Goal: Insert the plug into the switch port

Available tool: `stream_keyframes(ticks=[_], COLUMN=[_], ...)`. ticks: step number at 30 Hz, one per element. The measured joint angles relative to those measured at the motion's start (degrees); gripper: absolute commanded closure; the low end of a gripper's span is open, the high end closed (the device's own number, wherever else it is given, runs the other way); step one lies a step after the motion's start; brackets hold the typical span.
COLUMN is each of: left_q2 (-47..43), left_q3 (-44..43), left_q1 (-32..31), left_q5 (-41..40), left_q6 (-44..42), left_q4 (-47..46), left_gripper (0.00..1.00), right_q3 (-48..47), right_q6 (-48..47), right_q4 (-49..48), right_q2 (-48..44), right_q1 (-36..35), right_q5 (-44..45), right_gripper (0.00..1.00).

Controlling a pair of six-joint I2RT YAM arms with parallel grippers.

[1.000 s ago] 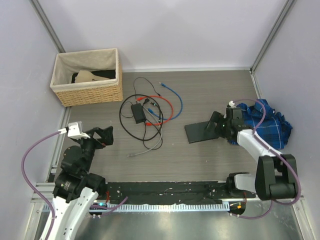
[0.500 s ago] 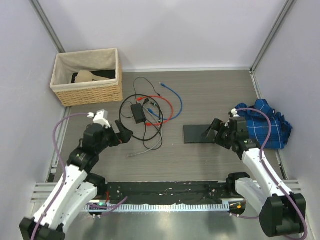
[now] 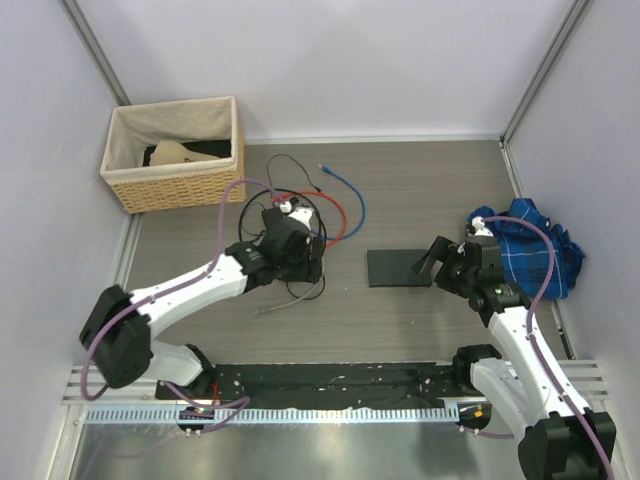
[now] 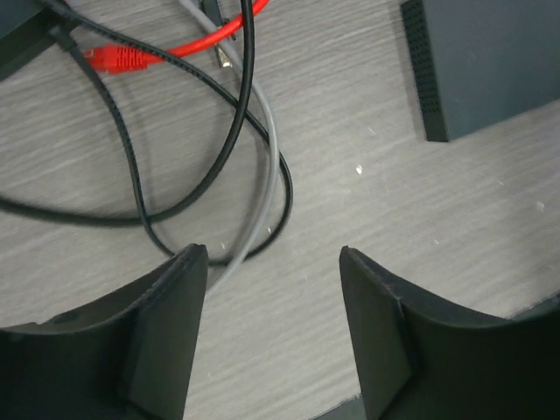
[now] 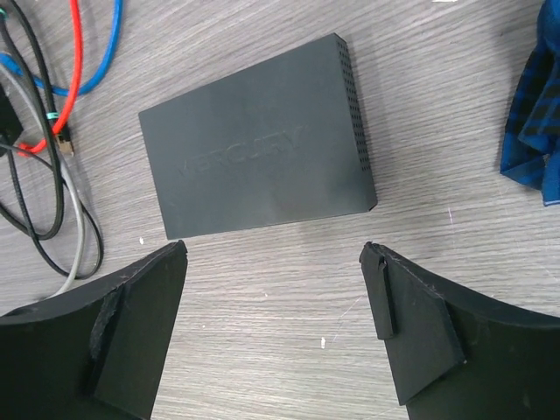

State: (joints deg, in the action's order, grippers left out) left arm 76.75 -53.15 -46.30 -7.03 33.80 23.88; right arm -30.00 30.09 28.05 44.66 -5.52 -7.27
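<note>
The switch (image 3: 398, 267) is a flat dark grey box lying flat on the table; its top (image 5: 258, 166) takes up the upper middle of the right wrist view, and no port shows on it. My right gripper (image 3: 433, 265) (image 5: 273, 254) is open just off the switch's right edge, touching nothing. My left gripper (image 3: 298, 262) (image 4: 273, 262) is open low over the tangle of cables, with bare table between its fingers. A grey cable (image 4: 262, 140) runs past the left finger. A red plug (image 4: 118, 58) and a black plug (image 4: 224, 58) with a metal tip lie beyond the fingers.
A wicker basket (image 3: 175, 150) stands at the back left. A blue checked cloth (image 3: 535, 250) lies right of the right arm. Black, red and blue cables (image 3: 350, 200) loop left of the switch, and a loose grey plug end (image 3: 262, 312) lies nearer the front.
My left arm has swung from the left side over to the cable pile and its jaws have narrowed a little. The switch, tilted a second ago, now lies flat; my right gripper has backed off it.
</note>
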Motion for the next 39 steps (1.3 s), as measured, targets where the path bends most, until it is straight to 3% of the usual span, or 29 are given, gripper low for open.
stream_keyframes(ticks=[2,5,10,20,23,30,36,39], left_q2=[4.13,11.41,19.23,25.40,25.57,20.85,8.98,5.03], left_q3=[-2.12,-5.29,-7.98,-9.99,-10.36,-11.21,-22.51,-29.29], left_q1=[-0.74,-1.42,-1.81,-1.97,-1.97,-2.01,-0.50,4.72], left_q5=[-0.63,-0.92,-0.68,2.01,3.19,6.51,8.39,9.51], left_q6=[-1.25,-2.99,-5.44,-7.56,-7.76,-9.25,-14.73,-17.29], left_q4=[0.24,0.42,1.46,2.14,2.25,8.98,18.99,21.73], left_gripper=[0.47,0.61,0.69,0.92,1.00,1.00,1.00,1.00], right_q3=[0.00,0.00,0.07,0.61,0.63,0.63,0.28,-0.22], right_q6=[0.04,0.09,0.26,0.46,0.46,0.42,0.33,0.22], right_q4=[0.11,0.26,0.35,0.50,0.52,0.50,0.61,0.72], right_q2=[-0.85,-1.86,-2.34,-2.80,-2.80,-2.67,-1.60,-1.33], right_q1=[0.00,0.00,0.00,0.00,0.00,0.00,0.00,0.00], right_q5=[0.00,-0.04,-0.17,-0.28,-0.28,-0.28,-0.28,-0.31], right_gripper=[0.11,0.11,0.11,0.11,0.11,0.11,0.11,0.12])
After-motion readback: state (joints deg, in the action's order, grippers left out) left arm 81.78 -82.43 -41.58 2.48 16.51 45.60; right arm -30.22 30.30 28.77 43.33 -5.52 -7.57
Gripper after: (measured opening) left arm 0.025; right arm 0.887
